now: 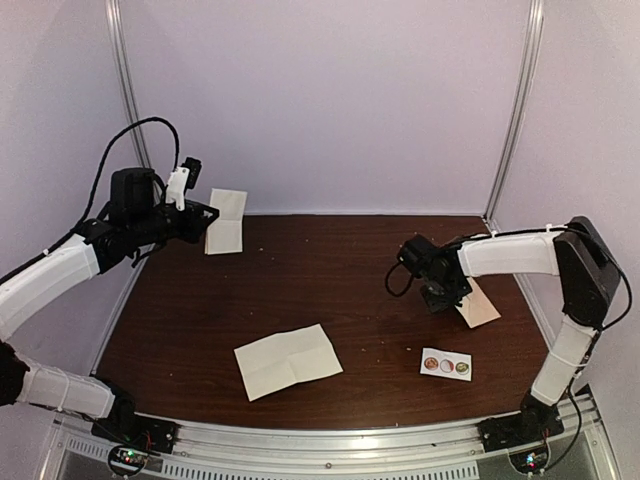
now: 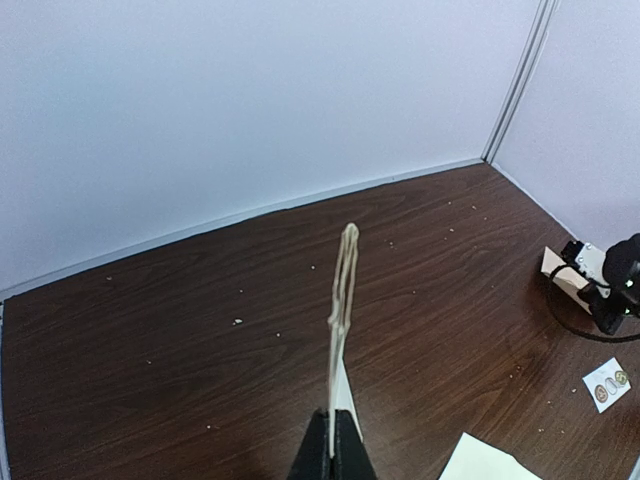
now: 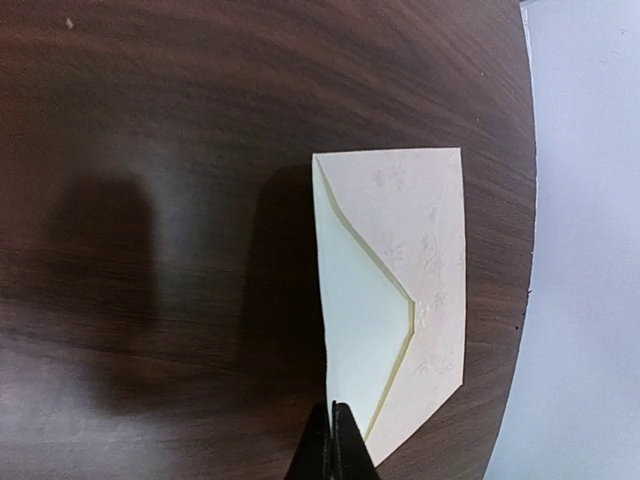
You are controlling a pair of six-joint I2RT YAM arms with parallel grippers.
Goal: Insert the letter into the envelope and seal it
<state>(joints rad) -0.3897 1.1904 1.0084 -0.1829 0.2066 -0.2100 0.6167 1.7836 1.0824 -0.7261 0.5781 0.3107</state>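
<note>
envelope (image 3: 425, 250): cream paper, pointed flap | left pincer (image 2: 332, 455): pinches creased whitish letter (image 2: 344, 290)

We find no writing, number, brand or sign that we can read in any of the views. The envelope (image 3: 420, 260) carries only a faint floral pattern on its face, with no letters we can make out. The three round stickers (image 1: 431, 363) on the small white strip (image 1: 453, 367) show coloured designs, too small for us to tell whether they hold any text.
</note>
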